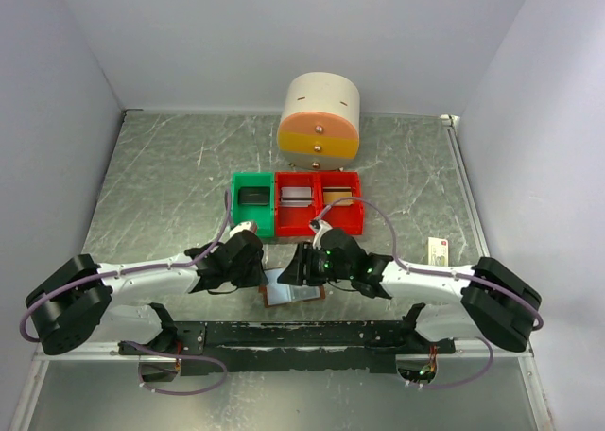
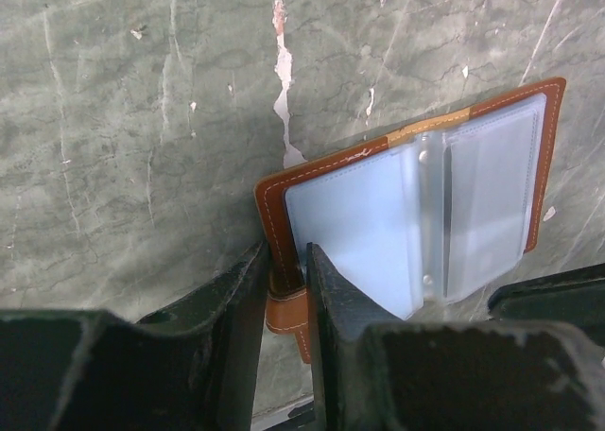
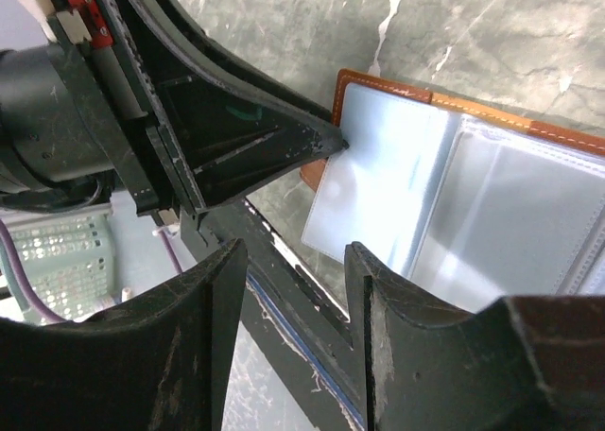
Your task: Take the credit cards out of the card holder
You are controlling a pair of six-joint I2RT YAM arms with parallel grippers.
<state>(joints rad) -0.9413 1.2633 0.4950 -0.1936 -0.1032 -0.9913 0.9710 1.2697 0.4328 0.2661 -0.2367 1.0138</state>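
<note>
Left wrist: left pincer (image 2: 285,272), nearly closed, grips card holder (image 2: 364,214) by its brown edge.

Robot lab cell: plain white walls (image 1: 284,34) enclose marbled tabletop (image 1: 170,176); left arm (image 1: 151,278), right arm (image 1: 430,284) bolted at edge.

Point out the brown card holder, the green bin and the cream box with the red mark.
brown leather bifold card holder (image 2: 378,223): left wrist view, pale left sleeve.
green plastic bin (image 1: 253,177): top external view, far rim.
small cream box with red mark (image 1: 437,251): top external view, its middle.
</note>
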